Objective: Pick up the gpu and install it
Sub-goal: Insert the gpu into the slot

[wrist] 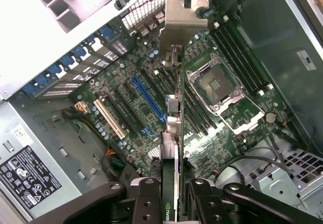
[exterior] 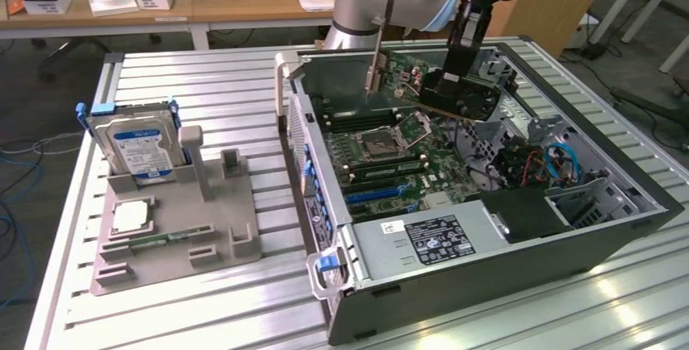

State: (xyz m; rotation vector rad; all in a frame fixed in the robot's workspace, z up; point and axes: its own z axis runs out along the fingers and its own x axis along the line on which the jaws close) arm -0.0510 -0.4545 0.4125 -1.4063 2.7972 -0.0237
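The gpu [exterior: 457, 96] is up in the air, hanging over the open computer case [exterior: 603, 229] that lies on its side on the slatted table [exterior: 194, 84], toward the far edge by the arm's base. The gripper [wrist: 174, 193] has its jaws closed narrow on the card, one pad on each face, and in the wrist view the card runs edge-on straight out from between them, silver end bracket [wrist: 182, 14] at the far tip. Below it lies the motherboard [wrist: 237, 123], with the blue slot [wrist: 149, 100] and the white slot [wrist: 108, 119] just off to one side of the card's line, the bare processor socket [wrist: 217, 85] to the other; card and board look well apart, nothing seated yet. As for handling, I'd call this a light, stiff piece, but a fragile one: a thin board with small parts on it and a round black fan [exterior: 465, 98] on one face. A pinch across the flat faces near the upper edge, as seen here, seems the sensible hold, clear of the contact edge. The bracket makes one end heavier, so a tilt in the grip is a fair worry, and the smooth board could slip if pressed down hard. Over on the grey tray [exterior: 177, 229] near the table's other side, the hard drive [exterior: 138, 147] stands upright, untouched.
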